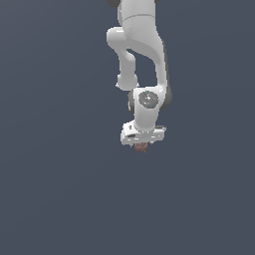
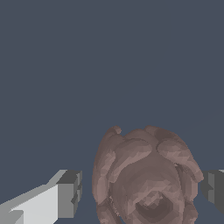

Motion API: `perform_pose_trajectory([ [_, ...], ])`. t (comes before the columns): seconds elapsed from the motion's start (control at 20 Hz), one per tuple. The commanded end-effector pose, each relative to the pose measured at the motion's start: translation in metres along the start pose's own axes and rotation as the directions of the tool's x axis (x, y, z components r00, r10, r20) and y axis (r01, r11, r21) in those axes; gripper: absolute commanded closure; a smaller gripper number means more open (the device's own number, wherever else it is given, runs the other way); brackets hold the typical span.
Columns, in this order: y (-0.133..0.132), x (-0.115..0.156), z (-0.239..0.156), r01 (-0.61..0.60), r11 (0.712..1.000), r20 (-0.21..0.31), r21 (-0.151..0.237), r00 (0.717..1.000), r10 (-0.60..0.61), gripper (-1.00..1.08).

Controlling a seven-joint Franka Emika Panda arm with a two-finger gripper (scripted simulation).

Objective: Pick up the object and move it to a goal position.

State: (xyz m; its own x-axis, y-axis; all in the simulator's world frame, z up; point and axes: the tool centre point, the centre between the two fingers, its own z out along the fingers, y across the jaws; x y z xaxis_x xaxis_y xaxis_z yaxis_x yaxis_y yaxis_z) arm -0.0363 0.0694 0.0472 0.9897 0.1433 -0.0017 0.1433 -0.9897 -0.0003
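Note:
The object (image 2: 146,175) is a reddish-brown, bumpy, roundish lump. In the wrist view it sits between the two fingers of my white gripper (image 2: 141,190). One fingertip (image 2: 70,192) stands a little apart from the lump, with a gap showing. The other fingertip (image 2: 213,186) is right at the lump's opposite side. The jaws are open around the object. In the exterior view the object (image 1: 142,147) peeks out just under the gripper (image 1: 142,144), whose fingers are mostly hidden by the hand.
A plain dark grey-blue surface (image 1: 60,199) fills both views. The white arm (image 1: 142,55) comes down from the top of the exterior view. Nothing marks a goal position.

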Motion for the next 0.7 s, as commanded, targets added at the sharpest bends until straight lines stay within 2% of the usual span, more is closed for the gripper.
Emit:
perform_pose_trajectory([
  [0.0, -0.0001, 0.0008, 0.0051, 0.000, 1.000, -0.002, 0.000, 1.000, 0.000, -0.92],
  [0.1, -0.0001, 0.0011, 0.0061, 0.000, 1.000, -0.002, 0.000, 1.000, 0.000, -0.92],
  [0.15, -0.0001, 0.0011, 0.0061, 0.000, 1.000, -0.002, 0.000, 1.000, 0.000, 1.08],
  [0.65, 0.0000, 0.0012, 0.0053, 0.000, 1.000, -0.002, 0.000, 1.000, 0.000, 1.08],
])
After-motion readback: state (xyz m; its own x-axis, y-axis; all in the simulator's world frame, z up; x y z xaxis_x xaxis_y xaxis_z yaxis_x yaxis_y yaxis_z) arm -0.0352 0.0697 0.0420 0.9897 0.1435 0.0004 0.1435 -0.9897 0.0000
